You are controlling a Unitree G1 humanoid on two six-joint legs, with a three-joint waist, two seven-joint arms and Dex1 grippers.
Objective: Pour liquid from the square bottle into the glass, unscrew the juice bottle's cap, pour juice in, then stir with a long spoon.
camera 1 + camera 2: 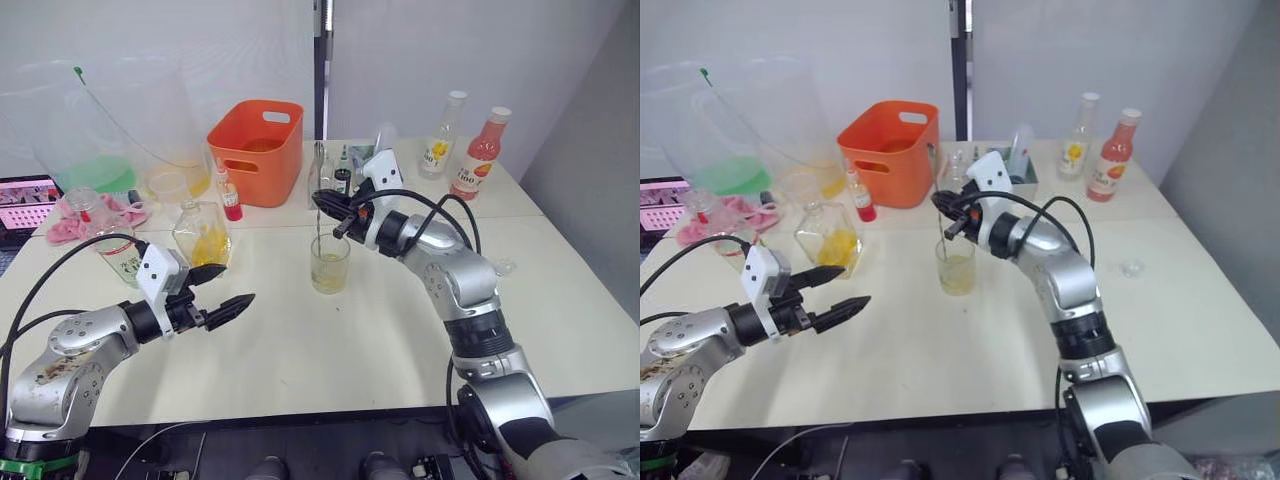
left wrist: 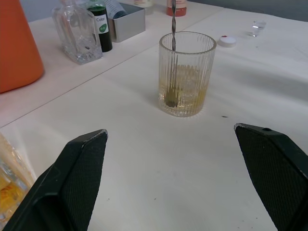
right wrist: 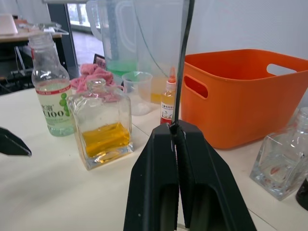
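Right tool (image 1: 335,215) holds long spoon (image 2: 173,29) upright in glass (image 1: 330,264)

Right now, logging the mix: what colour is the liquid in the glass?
Pale yellow liquid in the glass, clearest in the left wrist view.

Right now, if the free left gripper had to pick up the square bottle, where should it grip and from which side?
Probably the flat side walls of the square bottle, approached level from the front: it stands upright, and the open left gripper already sits just in front of it.

Spoon (image 2: 173,29) in glass (image 1: 330,264), btl (image 1: 201,233) left
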